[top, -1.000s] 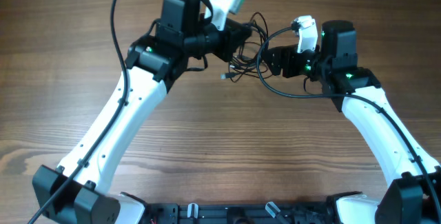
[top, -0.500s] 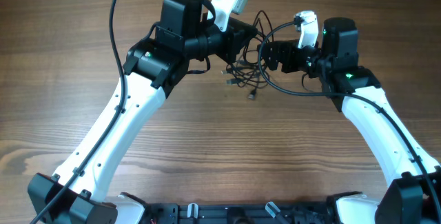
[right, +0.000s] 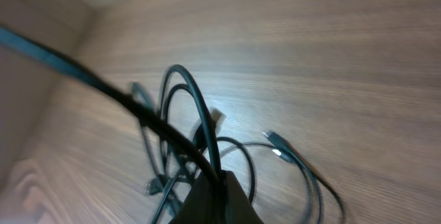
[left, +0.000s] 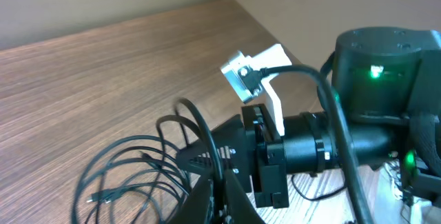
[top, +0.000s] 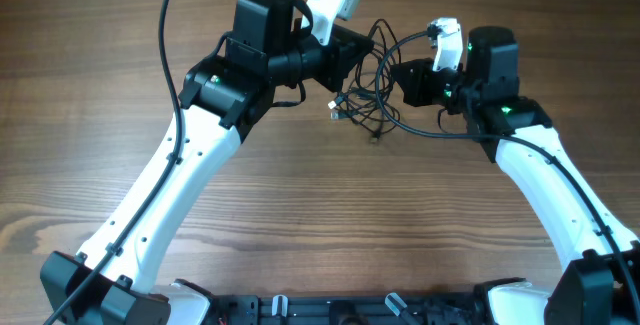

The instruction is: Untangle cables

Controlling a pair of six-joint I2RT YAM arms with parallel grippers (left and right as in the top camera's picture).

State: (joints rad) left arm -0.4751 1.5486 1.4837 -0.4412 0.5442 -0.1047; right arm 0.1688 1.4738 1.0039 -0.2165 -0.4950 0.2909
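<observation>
The cables point(top: 362, 97) are a bundle of thin black loops hanging between my two grippers at the back of the table, with small plug ends point(top: 336, 115) dangling above the wood. My left gripper point(top: 353, 57) holds the bundle's left side, shut on a strand. From the right, my right gripper point(top: 398, 73) is shut on another strand. In the left wrist view a strand passes up between the closed left gripper point(left: 224, 195), and loose loops point(left: 131, 165) lie to its left. The right wrist view has the right gripper point(right: 215, 195) pinching a cable point(right: 180, 124), with a plug point(right: 275, 143) beyond.
The wooden table point(top: 300, 205) spreads out in front of the arms. A thicker black cable point(top: 168, 35) arcs over the left arm, and another point(top: 430, 131) loops under the right wrist. The arm bases point(top: 330, 310) sit along the front edge.
My right gripper has closed on a strand of the bundle after standing open. The loose plug ends have moved a little to the right and toward the front.
</observation>
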